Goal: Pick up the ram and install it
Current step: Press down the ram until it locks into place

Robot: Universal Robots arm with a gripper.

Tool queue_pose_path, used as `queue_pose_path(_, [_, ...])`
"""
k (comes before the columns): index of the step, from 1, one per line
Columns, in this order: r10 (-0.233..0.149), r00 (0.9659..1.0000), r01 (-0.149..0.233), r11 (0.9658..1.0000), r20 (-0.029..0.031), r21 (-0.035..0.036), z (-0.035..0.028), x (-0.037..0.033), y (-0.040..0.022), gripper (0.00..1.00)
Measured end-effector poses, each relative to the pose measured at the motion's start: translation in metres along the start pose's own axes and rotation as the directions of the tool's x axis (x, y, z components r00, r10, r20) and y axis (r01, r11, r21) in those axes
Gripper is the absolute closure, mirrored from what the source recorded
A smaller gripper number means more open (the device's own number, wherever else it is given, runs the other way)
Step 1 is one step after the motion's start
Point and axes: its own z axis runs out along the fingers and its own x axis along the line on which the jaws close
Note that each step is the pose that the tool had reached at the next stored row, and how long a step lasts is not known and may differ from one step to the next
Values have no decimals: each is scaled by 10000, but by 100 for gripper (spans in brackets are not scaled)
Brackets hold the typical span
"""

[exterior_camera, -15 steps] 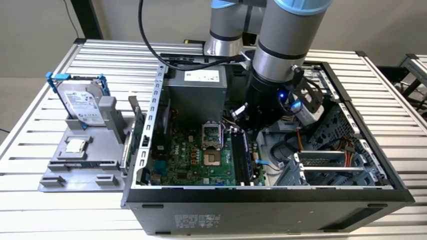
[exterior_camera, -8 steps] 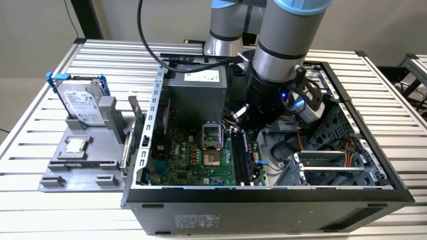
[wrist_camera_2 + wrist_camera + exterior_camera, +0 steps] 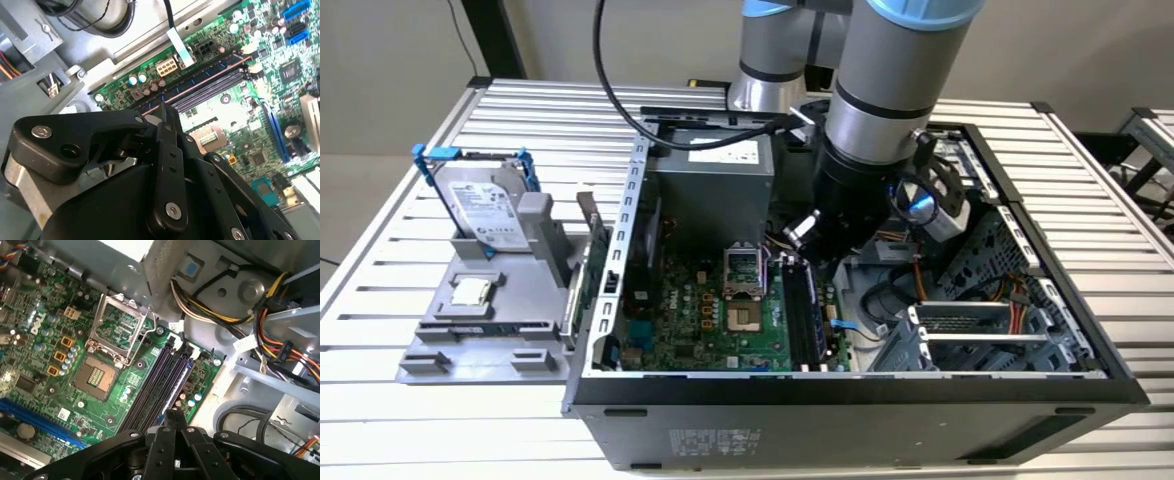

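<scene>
The ram [image 3: 176, 387] is a thin dark-blue stick standing edge-up in the motherboard slot nearest the case's drive side, lying along that slot [image 3: 200, 81]. In the exterior view it is a dark strip [image 3: 803, 315] below the arm. My gripper [image 3: 172, 416] hangs inside the open computer case [image 3: 627, 300], right over one end of the ram's top edge. Its two black fingertips [image 3: 162, 107] are pressed together with no gap. Whether they touch the ram I cannot tell. In the exterior view the gripper [image 3: 807, 252] sits just above the slots.
The CPU socket [image 3: 117, 325] lies beside the slots. Bundles of coloured cables [image 3: 280, 345] and a metal drive cage [image 3: 987, 330] crowd the other side. A silver hard drive in a blue frame [image 3: 487, 205] stands on a grey holder [image 3: 487, 330] at the exterior view's left.
</scene>
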Motion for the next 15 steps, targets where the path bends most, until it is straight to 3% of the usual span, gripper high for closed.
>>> queue_pose_path(3, [-488, 9988, 488, 9988, 13, 5, 0, 0, 0, 100])
queue_pose_path(8, [-1120, 9937, 1120, 9937, 39, -2, 0, 0, 1, 100])
queue_pose_path(12, [-1684, 9857, 1684, 9857, 52, 5, 0, 0, 0, 100])
queue_pose_path(15, [-2124, 9772, 2124, 9772, 63, 11, 1, 0, 0, 100])
